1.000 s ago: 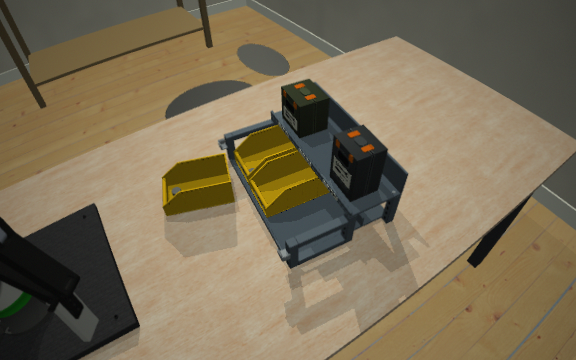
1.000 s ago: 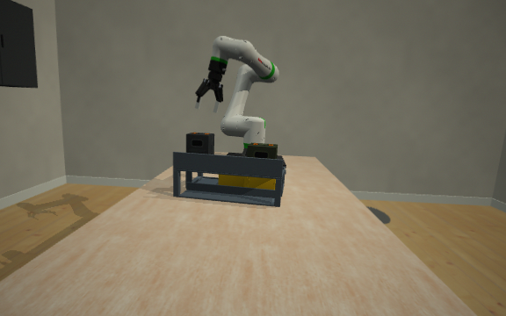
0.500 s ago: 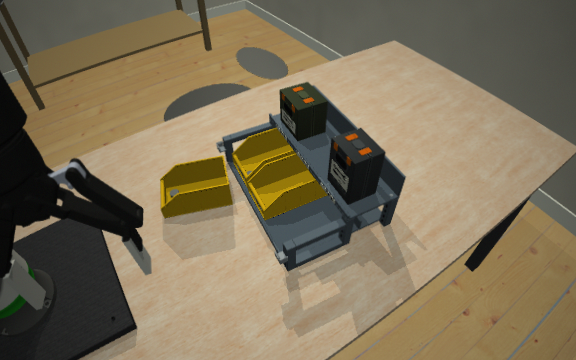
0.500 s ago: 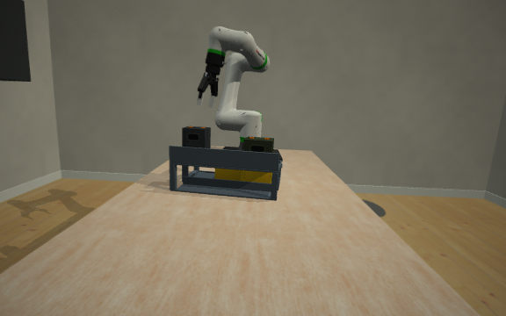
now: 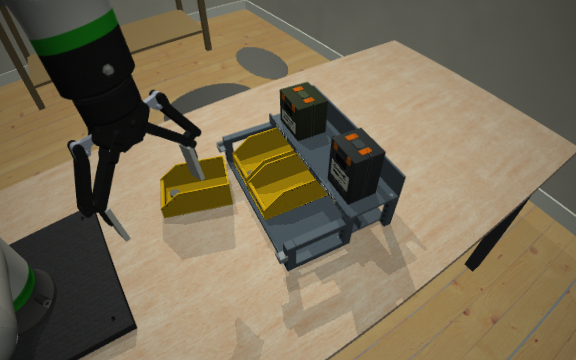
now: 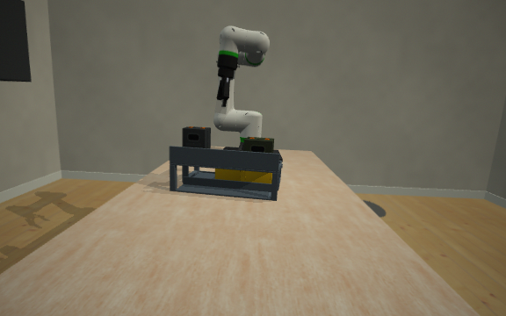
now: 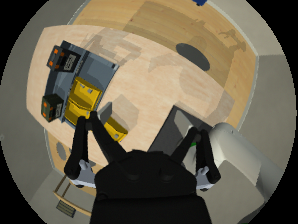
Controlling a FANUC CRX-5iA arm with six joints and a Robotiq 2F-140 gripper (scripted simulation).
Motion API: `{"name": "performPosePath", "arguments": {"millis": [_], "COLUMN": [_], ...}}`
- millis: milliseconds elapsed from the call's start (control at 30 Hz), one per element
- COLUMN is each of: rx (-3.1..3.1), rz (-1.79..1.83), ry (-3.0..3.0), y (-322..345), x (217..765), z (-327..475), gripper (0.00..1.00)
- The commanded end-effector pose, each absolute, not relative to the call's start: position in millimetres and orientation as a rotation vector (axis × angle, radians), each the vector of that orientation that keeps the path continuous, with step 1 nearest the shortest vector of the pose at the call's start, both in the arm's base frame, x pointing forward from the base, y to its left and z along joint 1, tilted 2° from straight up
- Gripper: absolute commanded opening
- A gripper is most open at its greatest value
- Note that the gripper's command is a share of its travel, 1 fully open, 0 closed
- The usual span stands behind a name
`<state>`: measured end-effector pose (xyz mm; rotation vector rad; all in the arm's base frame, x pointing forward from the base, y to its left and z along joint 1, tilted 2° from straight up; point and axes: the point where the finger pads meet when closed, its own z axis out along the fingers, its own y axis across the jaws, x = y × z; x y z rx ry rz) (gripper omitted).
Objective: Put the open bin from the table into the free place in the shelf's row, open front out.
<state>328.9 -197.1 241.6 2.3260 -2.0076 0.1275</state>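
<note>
The loose yellow open bin (image 5: 196, 187) stands on the table left of the grey shelf (image 5: 313, 190), with a small grey part (image 5: 174, 192) inside it. Two yellow bins (image 5: 262, 148) (image 5: 286, 185) stand side by side on the shelf floor, and a free place (image 5: 313, 225) lies at the near end of the row. My gripper (image 5: 160, 205) is open and empty, high above the table near the loose bin, apart from it. In the wrist view the gripper (image 7: 143, 172) looks down on the loose bin (image 7: 117, 129) and the shelf (image 7: 72, 83). In the exterior view the gripper (image 6: 223, 98) hangs well above the shelf (image 6: 226, 172).
Two dark boxes with orange marks (image 5: 303, 110) (image 5: 357, 165) stand on the shelf's upper board. My black base plate (image 5: 68, 280) lies at the table's near left corner. The table edge runs on the right and front.
</note>
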Motion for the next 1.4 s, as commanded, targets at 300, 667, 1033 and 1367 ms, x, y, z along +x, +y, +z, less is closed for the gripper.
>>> {"name": "performPosePath", "arguments": {"millis": [300,667,1033,1367], "rx": [2.776,3.002,3.056,3.06], "rz": [0.036,-0.025,-0.044,-0.046], "ry": [-1.411,-0.926,-0.766,-0.752], "y": [-89,10,43,46], "x": [428,473,482,483], "z": [205,172,160,159], "gripper": [1.0,1.0,1.0,0.0]}}
